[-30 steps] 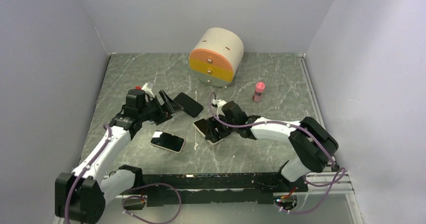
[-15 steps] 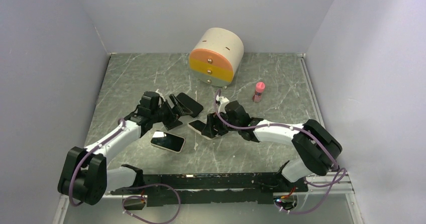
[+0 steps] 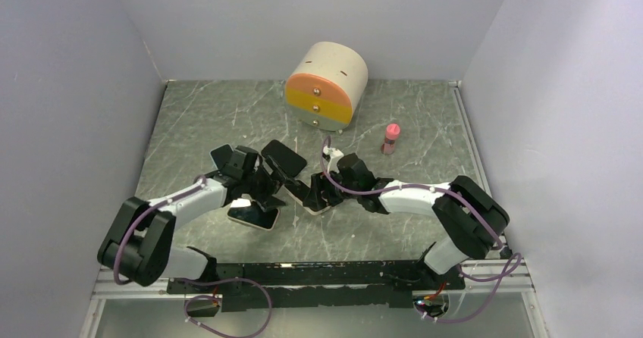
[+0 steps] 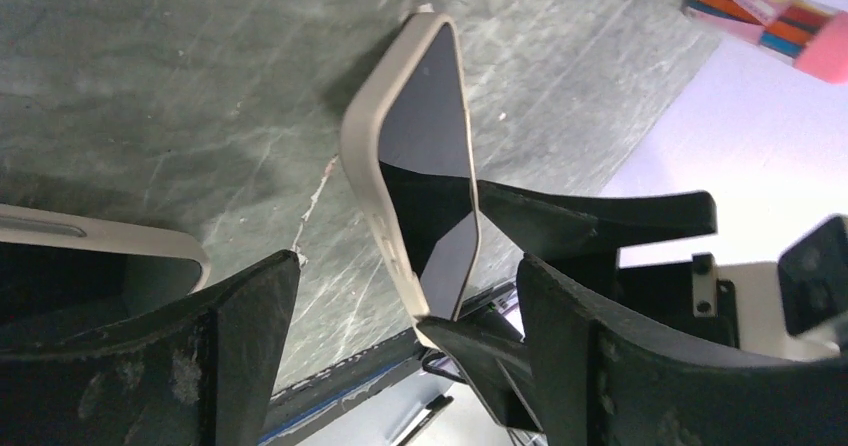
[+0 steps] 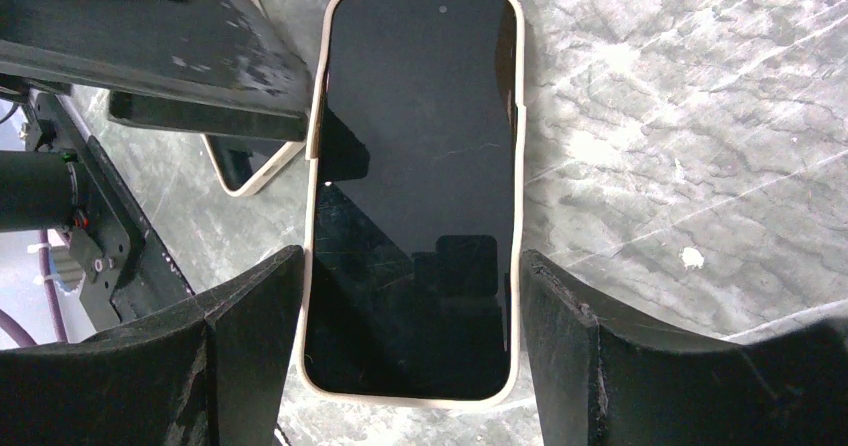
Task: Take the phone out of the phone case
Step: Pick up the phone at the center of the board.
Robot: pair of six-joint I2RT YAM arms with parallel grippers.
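My right hand squeezes the long sides of the phone in its cream case. My left hand is wide open beside it, holding nothing.

We see phone: dark blank screen, fully seated in cream case. We note it tipped up on long edge, slanting above marbled tabletop, mid-workspace.
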